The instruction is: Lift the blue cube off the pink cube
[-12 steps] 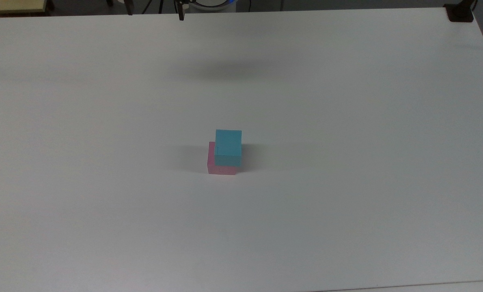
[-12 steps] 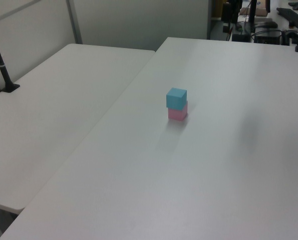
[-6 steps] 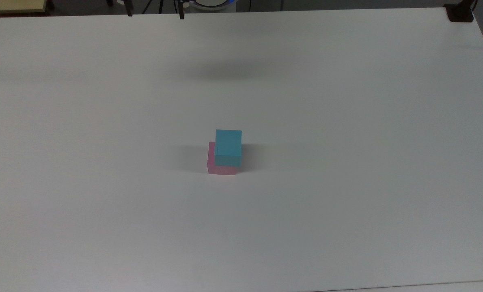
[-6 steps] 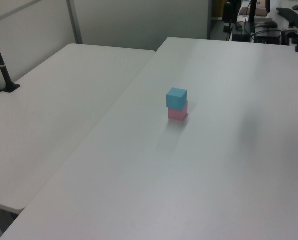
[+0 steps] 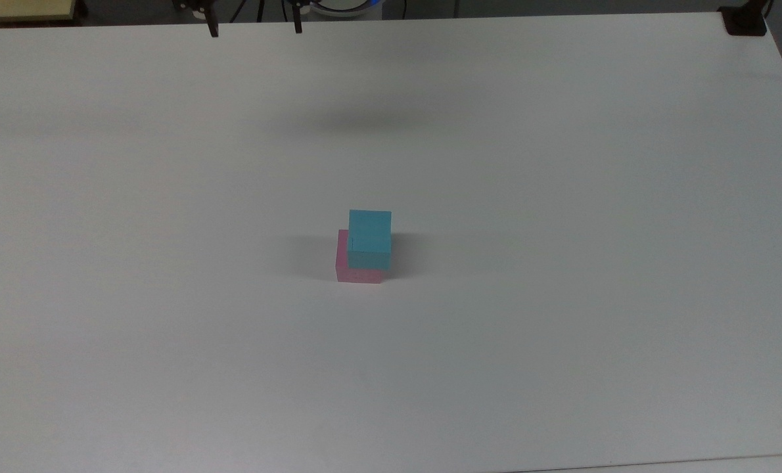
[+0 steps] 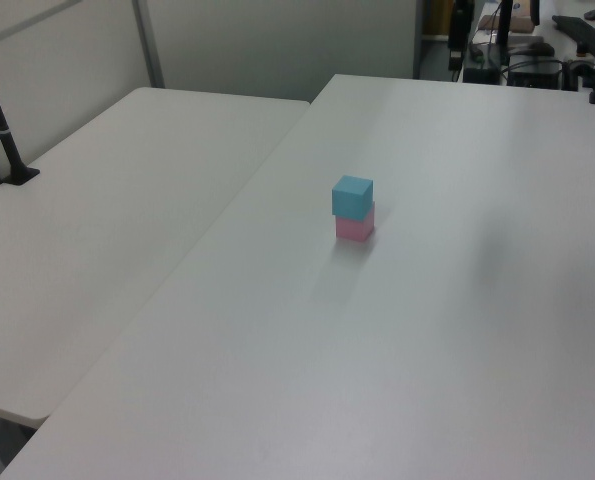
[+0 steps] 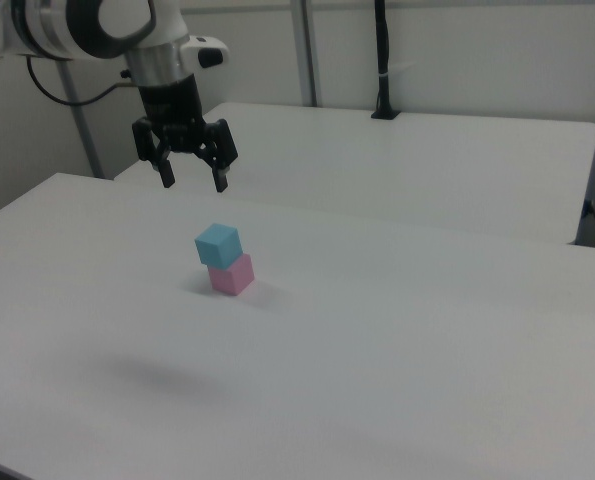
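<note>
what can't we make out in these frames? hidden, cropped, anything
- Gripper: open in the right view; in the top view the frame's upper edge cuts off everything but two fingertips.
- Pink cube: top face hidden under the blue cube in all views; the top view shows a strip at its left and front.
- Arm: base and upper links cropped at the right view's left edge.

Panda arm [image 7: 87, 25] at the right view's upper left, gripper [image 7: 192, 181] pointing down, black fingers [image 7: 166, 172] spread wide, holding nothing
</note>
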Robot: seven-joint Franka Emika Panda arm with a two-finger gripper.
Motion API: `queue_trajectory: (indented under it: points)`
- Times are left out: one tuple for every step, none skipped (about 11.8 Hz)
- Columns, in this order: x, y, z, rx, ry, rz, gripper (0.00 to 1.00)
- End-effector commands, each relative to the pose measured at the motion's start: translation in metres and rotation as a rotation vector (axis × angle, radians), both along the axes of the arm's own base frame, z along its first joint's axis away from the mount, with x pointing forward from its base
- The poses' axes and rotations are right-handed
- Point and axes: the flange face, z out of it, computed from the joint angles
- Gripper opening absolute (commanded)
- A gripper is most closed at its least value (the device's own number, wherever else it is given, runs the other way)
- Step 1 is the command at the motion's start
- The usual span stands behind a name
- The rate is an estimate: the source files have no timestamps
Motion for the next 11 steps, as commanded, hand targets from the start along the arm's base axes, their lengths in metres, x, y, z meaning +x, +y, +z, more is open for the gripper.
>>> queue_trajectory:
  points:
    - [0.022, 0.023, -0.028, 0.009, 0.021, -0.058, 1.0]
    - [0.026, 0.026, -0.026, 0.023, 0.005, -0.101, 1.0]
    - [0.03, 0.028, -0.03, 0.026, 0.002, -0.11, 1.0]
    - [0.039, 0.052, -0.044, 0.027, 0.0, -0.114, 1.0]
    - [0.052, 0.066, -0.059, 0.033, -0.026, -0.18, 1.0]
    - [0.06, 0.069, -0.072, 0.041, -0.041, -0.216, 1.0]
    - [0.067, 0.074, -0.085, 0.054, -0.042, -0.223, 1.0]
    - [0.078, 0.091, -0.102, 0.082, -0.059, -0.207, 1.0]
    - [0.087, 0.098, -0.117, 0.087, -0.073, -0.209, 1.0]
    - [0.1, 0.103, -0.138, 0.093, -0.094, -0.243, 1.0]
    - [0.107, 0.107, -0.154, 0.089, -0.1, -0.256, 1.0]
